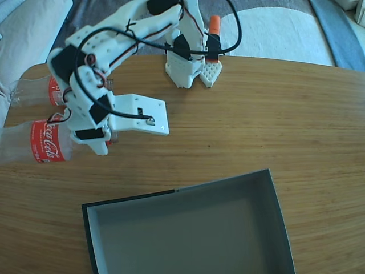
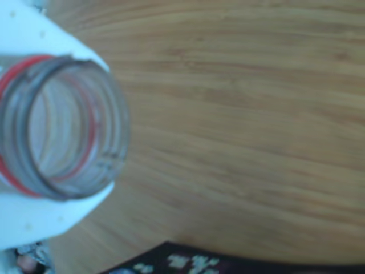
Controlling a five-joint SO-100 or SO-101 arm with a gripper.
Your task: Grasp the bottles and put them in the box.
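The hand (image 1: 108,140) is positioned at the neck of the nearer bottle (image 1: 40,142), which is held above the tabletop (image 1: 256,114) with its long axis across the fixed view (mouth facing the hand). The hand is clenched on the neck; the box (image 1: 274,194) lies toward the lower right.

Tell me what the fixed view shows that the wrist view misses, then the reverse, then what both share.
Only the fixed view shows the box's empty inside, the second bottle lying further back, the white arm and the red Coca-Cola labels. Only the wrist view shows the open, capless mouth of the nearer bottle with its red ring, close against a white gripper finger. Both share that nearer bottle, the box's edge and the wooden table.
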